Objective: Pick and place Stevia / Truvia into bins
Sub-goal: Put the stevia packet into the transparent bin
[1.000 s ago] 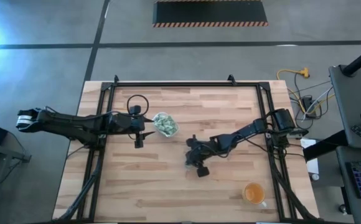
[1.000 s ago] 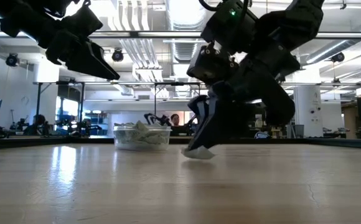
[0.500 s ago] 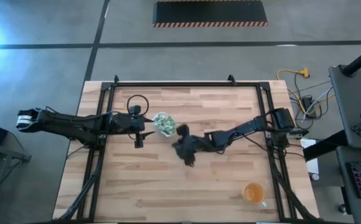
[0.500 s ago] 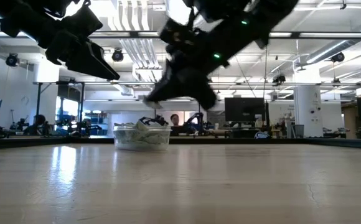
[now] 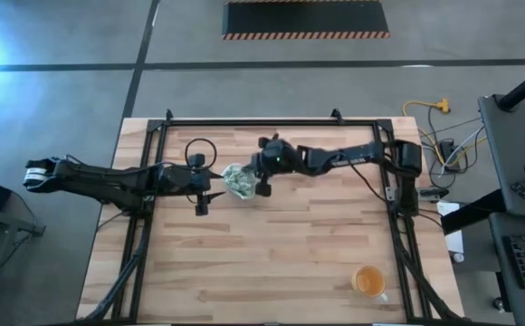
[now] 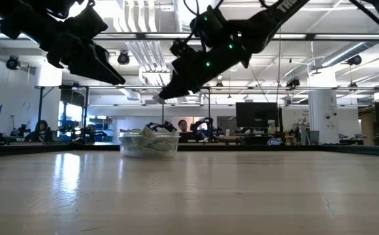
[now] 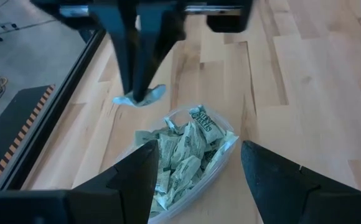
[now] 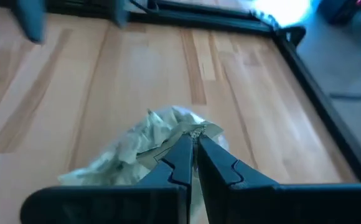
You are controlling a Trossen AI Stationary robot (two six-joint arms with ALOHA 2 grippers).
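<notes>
1. Right gripper (image 5: 264,184), upper centre of the high view, over the tub (image 5: 239,180): fingers pinched shut on one packet (image 7: 140,98).
2. Left gripper (image 5: 201,197) just left of tub, fingers spread wide, empty.
3. Risk: packet hangs near the rim; early release could drop it onto the table (image 5: 272,263).

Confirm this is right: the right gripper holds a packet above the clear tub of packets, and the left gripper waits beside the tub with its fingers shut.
One thing is wrong: the left gripper's fingers are open, not shut, as the left wrist view shows. The rest holds: the right gripper is shut on a packet above the clear tub of packets, and the left gripper waits beside it.
</notes>
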